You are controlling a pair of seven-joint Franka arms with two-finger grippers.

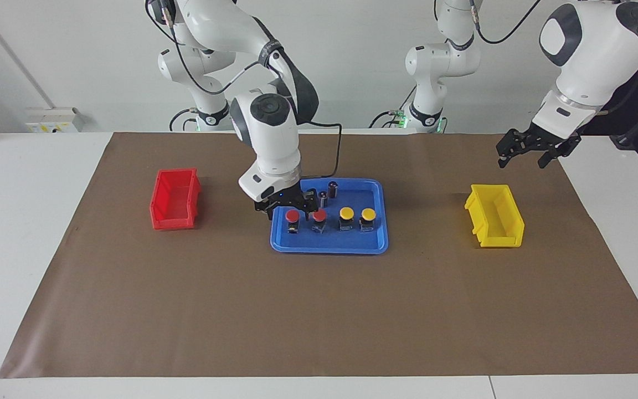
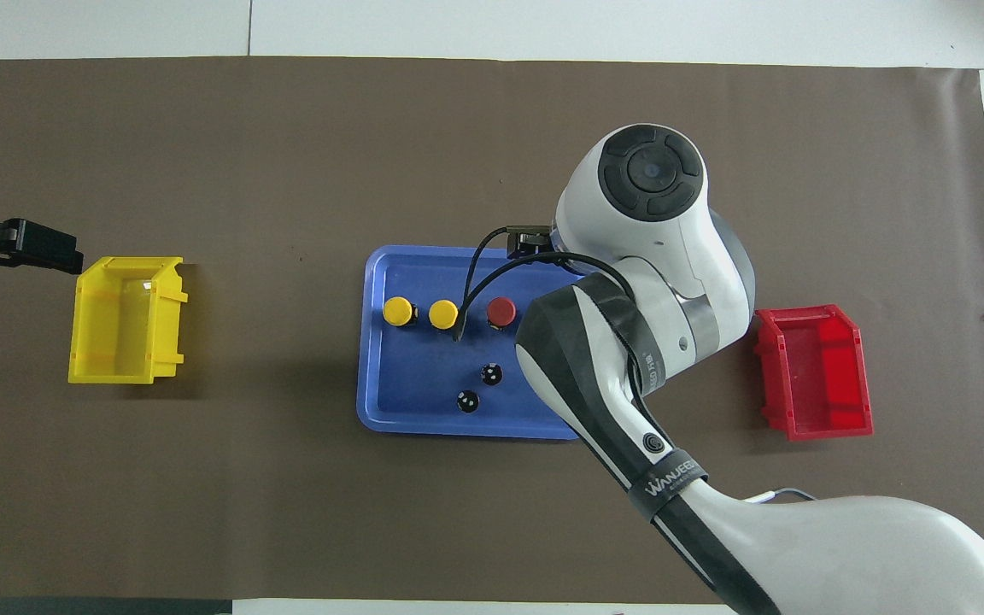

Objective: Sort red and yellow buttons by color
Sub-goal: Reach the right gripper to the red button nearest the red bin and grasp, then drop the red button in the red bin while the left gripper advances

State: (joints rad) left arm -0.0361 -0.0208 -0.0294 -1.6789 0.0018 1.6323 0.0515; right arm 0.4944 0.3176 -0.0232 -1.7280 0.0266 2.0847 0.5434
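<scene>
Four buttons are seen nearest the facing camera, in a row across a blue tray [image 1: 377, 191]: red buttons [image 1: 293, 215] [image 1: 319, 215] toward the red bin [image 1: 175, 199], yellow buttons [image 1: 346, 213] [image 1: 368, 214] toward the yellow bin [image 1: 495, 216], each presumably awaiting its matching bin. Right gripper [image 1: 290, 206] is lowered over the end red button, jaws spread, apparently for a grasp. Left gripper [image 1: 535, 148] waits above the mat by the yellow bin; its jaws are open.

Overhead, one red button is hidden by the right arm; two dark cylinders [image 2: 492, 373] [image 2: 467, 401] are shown plainly, nearer the robots than the buttons.
</scene>
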